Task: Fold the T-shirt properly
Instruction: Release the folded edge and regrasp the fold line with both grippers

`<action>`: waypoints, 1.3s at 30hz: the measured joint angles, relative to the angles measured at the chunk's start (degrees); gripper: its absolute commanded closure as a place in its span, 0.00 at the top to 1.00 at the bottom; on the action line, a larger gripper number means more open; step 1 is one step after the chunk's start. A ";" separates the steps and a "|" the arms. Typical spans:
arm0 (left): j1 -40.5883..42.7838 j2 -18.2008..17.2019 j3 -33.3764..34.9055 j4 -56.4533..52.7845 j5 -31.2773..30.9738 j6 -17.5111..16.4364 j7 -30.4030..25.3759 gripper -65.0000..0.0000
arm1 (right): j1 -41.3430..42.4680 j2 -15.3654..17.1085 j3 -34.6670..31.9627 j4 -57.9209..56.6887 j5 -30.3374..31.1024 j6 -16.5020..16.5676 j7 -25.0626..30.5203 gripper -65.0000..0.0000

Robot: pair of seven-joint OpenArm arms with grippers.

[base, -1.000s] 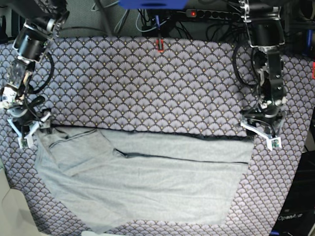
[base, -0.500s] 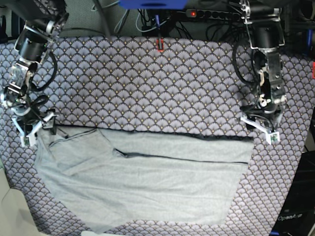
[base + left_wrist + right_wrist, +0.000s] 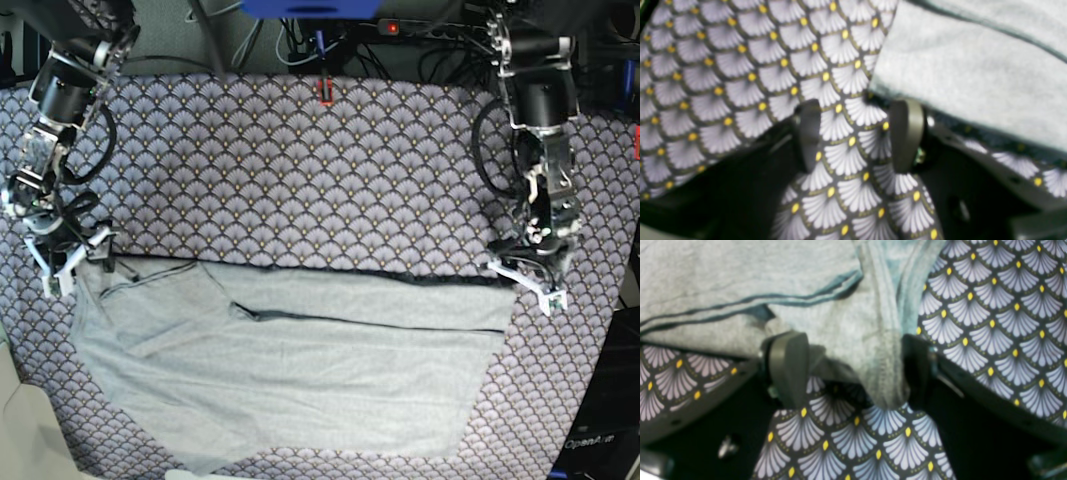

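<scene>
The grey T-shirt [image 3: 300, 380] lies flat on the scallop-patterned cloth [image 3: 300, 170], with a sleeve folded in at its upper left. My right gripper [image 3: 78, 257] is down at the shirt's upper left corner. In the right wrist view it [image 3: 853, 370] is open, and a seamed fold of the T-shirt [image 3: 740, 280] lies between its fingers [image 3: 788, 366]. My left gripper [image 3: 525, 283] sits at the shirt's upper right corner. In the left wrist view it [image 3: 857, 133] is open over bare cloth, with the T-shirt [image 3: 973, 73] edge just ahead of its fingers [image 3: 907, 133].
A small red object [image 3: 325, 92] sits at the cloth's far edge. Behind it are cables and a power strip [image 3: 440, 28]. The cloth drops off at the right edge [image 3: 625, 300], and a pale surface [image 3: 20, 430] shows at the lower left.
My left gripper has shifted slightly inward toward the shirt's right corner. My right gripper has barely moved. The shirt has barely moved.
</scene>
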 measured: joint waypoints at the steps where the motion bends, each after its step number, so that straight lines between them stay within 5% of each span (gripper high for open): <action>1: -0.61 0.04 0.00 -1.16 -0.02 0.00 0.00 0.51 | -0.28 -0.02 0.00 0.00 0.02 0.00 0.02 0.67; 18: -4.70 0.35 0.07 -2.56 0.20 -0.04 -0.20 0.51 | -0.96 -0.04 -0.22 0.00 -0.15 0.00 -0.33 0.67; 24: -4.55 0.57 -0.07 -2.69 0.24 -8.46 -3.08 0.51 | -0.96 -0.04 -0.26 0.00 -0.13 0.00 -0.31 0.67; 39: -4.35 1.97 -0.15 -3.06 0.42 -7.98 -3.87 0.51 | -0.81 -0.04 -0.26 0.00 -0.15 0.00 -0.31 0.67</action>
